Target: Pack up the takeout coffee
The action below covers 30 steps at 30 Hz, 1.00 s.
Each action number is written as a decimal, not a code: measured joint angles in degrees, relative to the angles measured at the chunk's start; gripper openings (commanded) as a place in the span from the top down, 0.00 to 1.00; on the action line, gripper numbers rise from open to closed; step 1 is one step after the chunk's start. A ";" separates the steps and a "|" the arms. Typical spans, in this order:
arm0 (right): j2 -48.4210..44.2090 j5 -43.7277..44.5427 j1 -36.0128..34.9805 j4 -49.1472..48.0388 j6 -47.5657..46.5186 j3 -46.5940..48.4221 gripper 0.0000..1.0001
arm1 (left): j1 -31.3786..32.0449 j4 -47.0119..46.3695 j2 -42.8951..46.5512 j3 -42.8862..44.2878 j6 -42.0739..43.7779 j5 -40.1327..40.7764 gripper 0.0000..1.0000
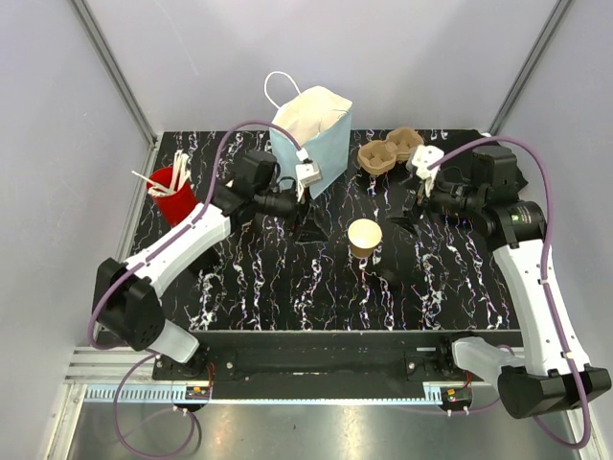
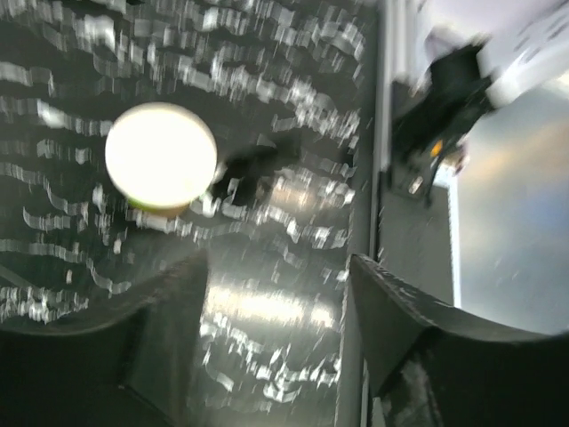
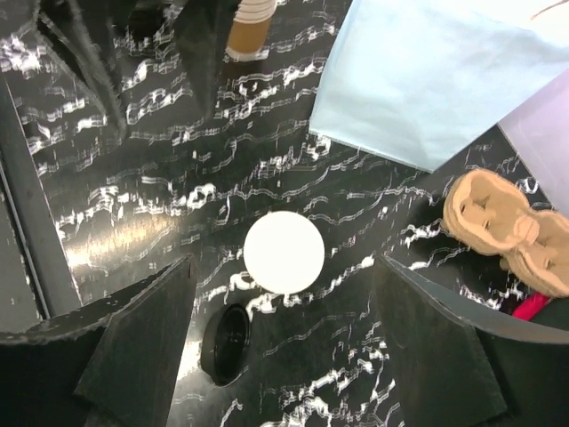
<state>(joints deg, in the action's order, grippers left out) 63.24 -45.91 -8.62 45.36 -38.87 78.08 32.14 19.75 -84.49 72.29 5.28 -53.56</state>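
The tan paper cup (image 1: 365, 238) stands upright and uncovered in the middle of the table, its pale inside showing. It also shows in the right wrist view (image 3: 284, 252) and, blurred, in the left wrist view (image 2: 161, 154). The round black lid (image 3: 224, 342) lies on the table beside the cup, at its near right in the top view (image 1: 388, 279). My left gripper (image 1: 309, 226) is open and empty, left of the cup, with its fingers (image 2: 418, 329) spread. My right gripper (image 1: 407, 217) is open and empty, to the right of the cup and behind it, with its fingers (image 3: 133, 347) wide apart.
A light blue paper bag (image 1: 311, 139) stands open at the back centre. A brown pulp cup carrier (image 1: 388, 151) lies to its right. A red cup of stirrers (image 1: 170, 192) stands at the back left. A stack of tan cups (image 3: 252, 22) shows in the right wrist view.
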 measured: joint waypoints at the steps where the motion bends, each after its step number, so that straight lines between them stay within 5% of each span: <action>1: -0.31 0.22 0.00 0.81 -0.92 -0.26 0.16 | -0.02 1.88 -0.52 -0.02 1.90 0.59 0.28; 13: -4.79 12.44 -0.07 12.26 -15.15 -16.22 0.19 | 4.87 8.94 -3.78 -0.11 13.79 6.54 0.14; 15: -4.76 15.45 -0.04 12.35 -16.11 -19.56 0.19 | 5.14 8.94 -3.85 -0.46 14.47 7.15 0.01; 30: 1.33 28.65 3.82 -1.62 -11.76 -33.99 0.30 | 4.13 9.09 -2.84 -4.55 15.96 15.72 0.01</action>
<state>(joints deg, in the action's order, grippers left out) 64.58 -17.26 -4.80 43.75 -50.63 44.10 36.27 28.84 -87.33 67.75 21.23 -37.85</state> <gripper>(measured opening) 0.722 0.987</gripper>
